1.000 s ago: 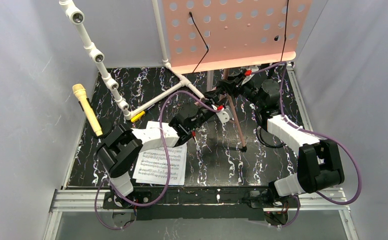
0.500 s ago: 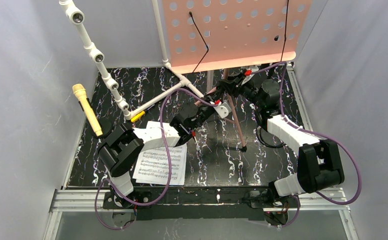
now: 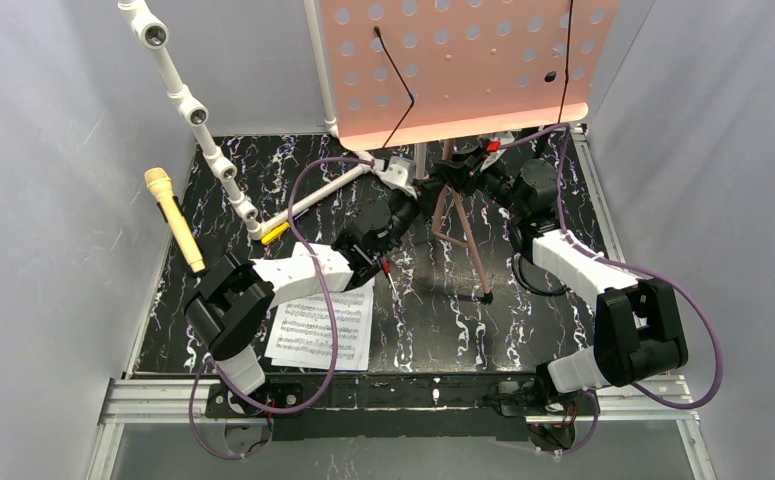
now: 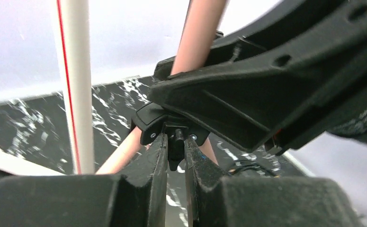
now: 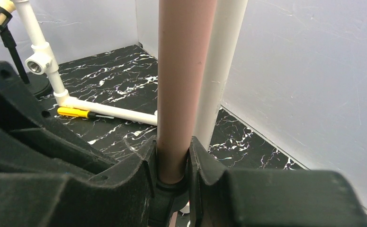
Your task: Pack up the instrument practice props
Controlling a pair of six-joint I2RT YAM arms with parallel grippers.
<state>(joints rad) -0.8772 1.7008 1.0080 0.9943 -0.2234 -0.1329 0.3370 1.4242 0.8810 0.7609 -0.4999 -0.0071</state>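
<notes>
The pink perforated music board (image 3: 463, 65) stands at the back on copper tripod legs (image 3: 471, 240). My right gripper (image 5: 172, 163) is shut on the stand's copper post (image 5: 183, 71), just above its black hub. My left gripper (image 4: 175, 153) is shut on the small black knob (image 4: 175, 142) at the tripod hub (image 3: 431, 190), facing the right gripper (image 3: 458, 172). White sheet-music pages (image 3: 321, 330) lie at the front left. The yellow microphone (image 3: 173, 218) leans in its clip at the left. The black grey-headed microphone is out of view.
A white plastic pipe frame (image 3: 213, 150) runs from the back left to the middle, with an upright pipe (image 5: 221, 71) right behind the post. A yellow pen (image 5: 75, 112) lies by the frame. A black cable loop (image 3: 533, 275) lies at the right. Grey walls close in on three sides.
My left gripper has turned at the tripod hub and shut on its knob. The right gripper has kept its hold on the post.
</notes>
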